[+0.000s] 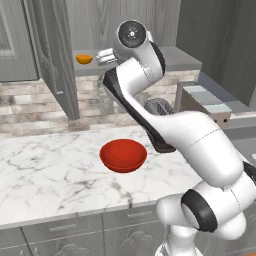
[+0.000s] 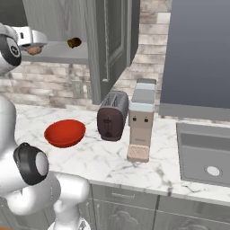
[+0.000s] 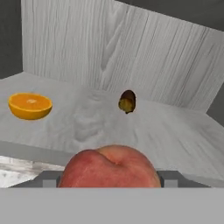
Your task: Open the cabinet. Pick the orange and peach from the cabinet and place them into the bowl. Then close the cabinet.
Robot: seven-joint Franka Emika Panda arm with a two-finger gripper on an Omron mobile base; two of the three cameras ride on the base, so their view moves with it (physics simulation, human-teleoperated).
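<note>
Shelf roomy between orange and dark object; peach blocks the front edge — doors stand open.

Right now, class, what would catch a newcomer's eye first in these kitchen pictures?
The peach looms large in the hand view, right at the fingers on the front edge of the shelf of the open cabinet. Further back on that shelf lie the orange and a small dark brown-and-yellow object. Below, the glossy red bowl sits empty on the marble counter.
</note>
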